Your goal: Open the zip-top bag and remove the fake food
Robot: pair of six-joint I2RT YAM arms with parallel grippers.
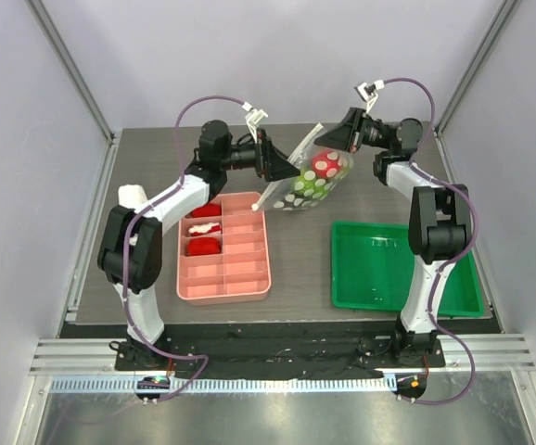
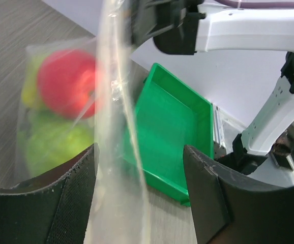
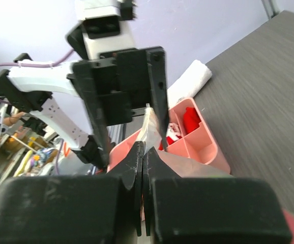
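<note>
From above, the clear plastic zip-top bag printed with white dots (image 1: 314, 176) hangs in the air over the middle of the dark tabletop (image 1: 305, 260), toward its far edge, between the two arms. The fake food, a red apple (image 1: 326, 165) and green plastic fruits (image 1: 305, 187), lies inside it. On the right arm (image 1: 435, 222) the jaws are closed on the bag's upper edge. On the left arm (image 1: 171, 199) the jaws meet the bag's long pale lip, whose low end hangs over the far right corner of a pink divided plastic tray (image 1: 223, 269). A flat green plastic tray (image 1: 402, 278) sits toward the near right corner, and a white cloth (image 1: 132, 195) lies by the left edge. The left wrist view shows those jaws standing well apart, with the clear lip running loose between the black fingers (image 2: 60, 203), nearer the left one, and the blurred fruits beyond. The right wrist view shows its jaws pressed together with thin film pinched between them. The opposite arm's fingers (image 3: 157, 86) are spread on either side of the lip, and red pieces (image 3: 190, 119) sit in the pink tray behind.
</note>
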